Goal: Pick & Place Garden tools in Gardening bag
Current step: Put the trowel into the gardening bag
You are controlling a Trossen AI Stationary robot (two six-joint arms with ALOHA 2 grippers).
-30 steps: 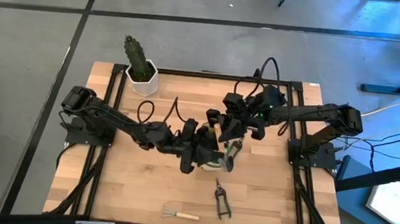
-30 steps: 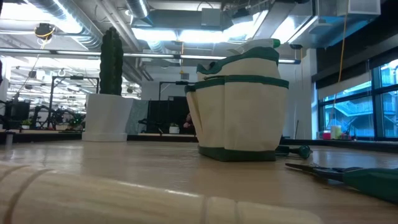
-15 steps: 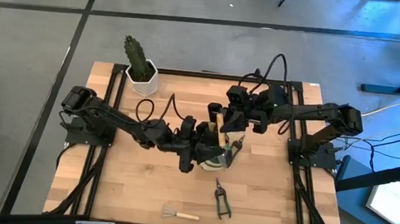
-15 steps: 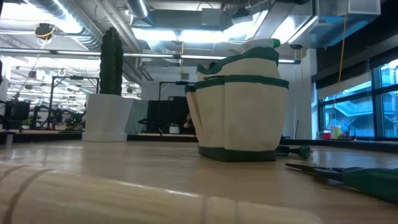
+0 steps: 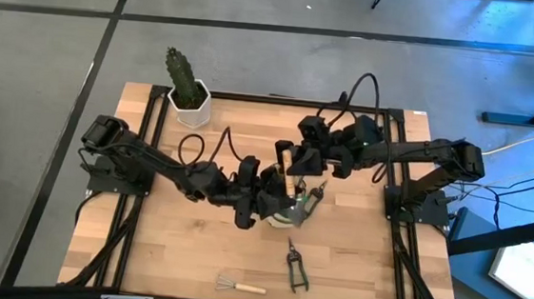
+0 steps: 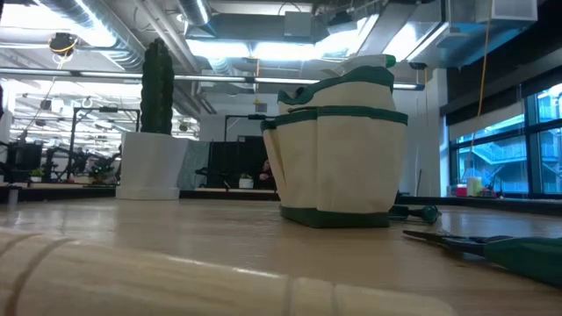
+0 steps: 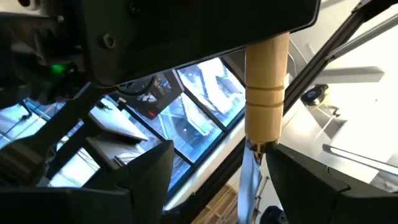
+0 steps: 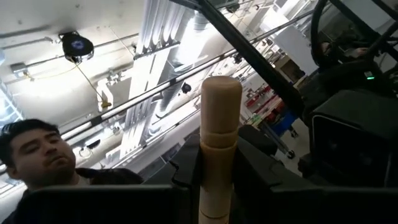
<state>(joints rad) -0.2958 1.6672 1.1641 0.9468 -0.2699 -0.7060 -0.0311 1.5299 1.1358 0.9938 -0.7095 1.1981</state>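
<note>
Both dark arms stretch high from the table's sides and meet near its middle. The left gripper (image 5: 265, 195) is spread open, tilted upward. The right gripper (image 5: 288, 161), just beside it, is clamped on a wooden handle (image 8: 219, 143).

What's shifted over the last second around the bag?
The right claw, shut on the wooden-handled trowel, rose a little over the gardening bag. The left claw stayed at the bag. The snips and wire rake haven't moved.
</note>
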